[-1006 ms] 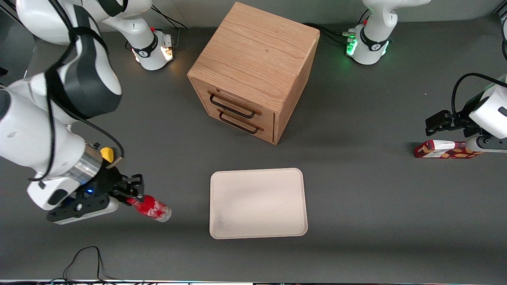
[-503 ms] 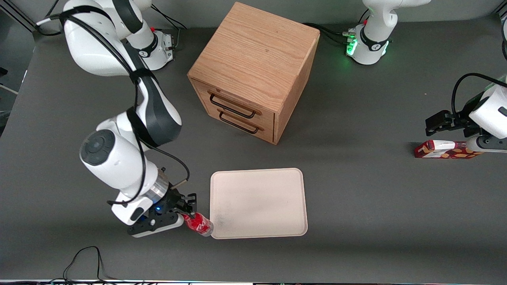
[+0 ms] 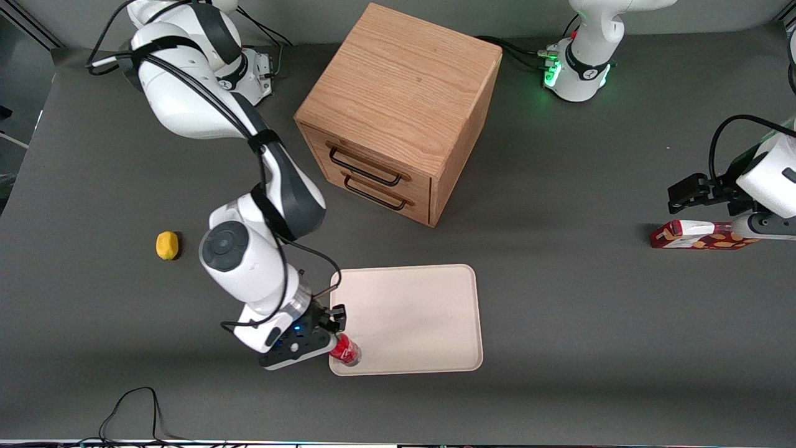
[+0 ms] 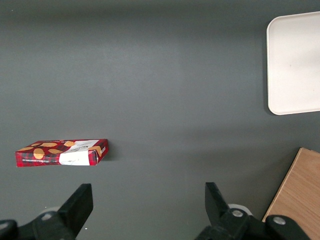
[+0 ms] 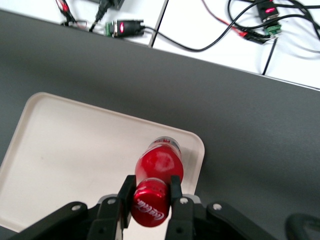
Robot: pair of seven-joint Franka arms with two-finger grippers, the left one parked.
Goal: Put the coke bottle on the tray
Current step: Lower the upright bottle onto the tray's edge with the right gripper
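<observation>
- The pincer (image 5: 150, 192) is clamped around the coke bottle (image 5: 159, 167) at its red cap.
- The bottle hangs over the tray (image 5: 75, 150) corner nearest the front camera.

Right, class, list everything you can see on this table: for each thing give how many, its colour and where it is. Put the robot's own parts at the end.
coke bottle: one, mostly red, over the tray's corner nearest the working arm, held by its cap end.
tray: one, cream-white, flat on the table, nearer the front camera than the cabinet.
drawer cabinet: one, oak, two black-handled drawers, mid-table.
lemon-like fruit: one, yellow, toward the working arm's end.
carton: one, red and white patterned, lying toward the parked arm's end.
table: one, dark grey.
gripper: one, black, at the tray's corner, fingers shut on the bottle's cap.
</observation>
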